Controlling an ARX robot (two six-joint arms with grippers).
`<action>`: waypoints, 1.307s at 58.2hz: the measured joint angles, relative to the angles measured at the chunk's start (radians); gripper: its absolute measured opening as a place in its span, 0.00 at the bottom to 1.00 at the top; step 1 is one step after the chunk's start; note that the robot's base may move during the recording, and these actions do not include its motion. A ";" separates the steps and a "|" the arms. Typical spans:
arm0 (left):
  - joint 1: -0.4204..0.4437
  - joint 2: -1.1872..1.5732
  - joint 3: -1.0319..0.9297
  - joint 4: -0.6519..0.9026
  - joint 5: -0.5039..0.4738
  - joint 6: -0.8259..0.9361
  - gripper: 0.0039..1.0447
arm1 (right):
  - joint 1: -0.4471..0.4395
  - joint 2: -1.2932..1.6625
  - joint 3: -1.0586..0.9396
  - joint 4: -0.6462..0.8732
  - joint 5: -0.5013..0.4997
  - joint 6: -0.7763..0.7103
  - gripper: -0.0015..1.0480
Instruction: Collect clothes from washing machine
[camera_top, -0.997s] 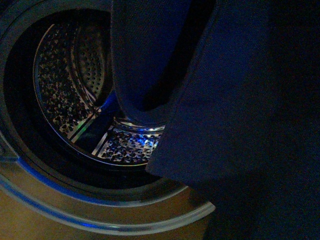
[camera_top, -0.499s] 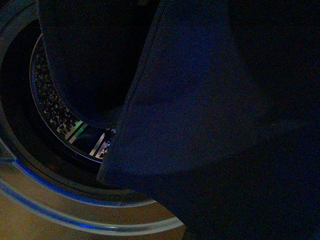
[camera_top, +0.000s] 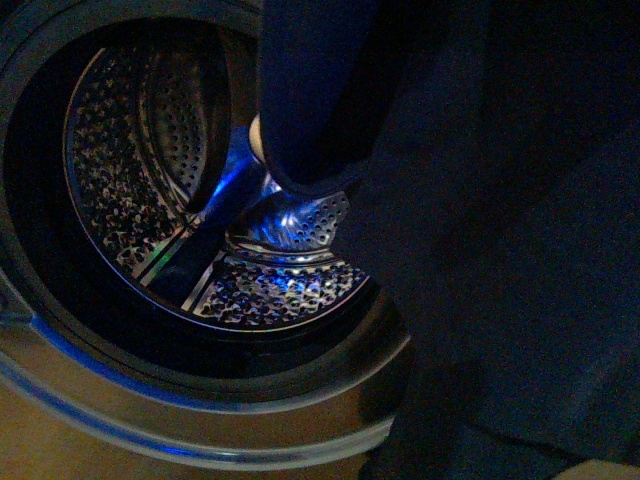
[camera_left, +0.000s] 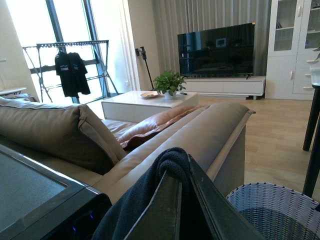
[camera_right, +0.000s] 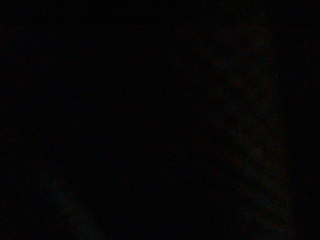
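Observation:
The dark navy clothes hang close before the front camera and cover the right half of that view. Behind them is the washing machine with its perforated steel drum and its round rim. In the left wrist view my left gripper is shut on a bunched fold of the clothes, which drapes down over the fingers. No gripper shows in the front view. The right wrist view is dark and tells me nothing.
In the left wrist view a woven two-tone basket stands below the gripper, beside a beige sofa. The machine's dark top is beside the gripper. Farther off are a white coffee table and a TV.
The hanging clothes have swung across the front view. Half a second ago they covered most of the drum; now they have shifted right and more of the drum shows.

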 joint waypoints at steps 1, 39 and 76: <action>0.000 0.000 0.000 0.000 0.000 0.000 0.04 | -0.003 0.000 0.002 0.002 0.001 0.000 0.40; 0.000 0.000 0.006 0.000 0.000 -0.003 0.93 | -0.452 -0.150 0.204 0.031 0.014 0.087 0.08; 0.000 0.000 0.006 0.000 0.000 -0.004 0.94 | -1.249 0.064 0.651 -0.088 -0.262 0.400 0.08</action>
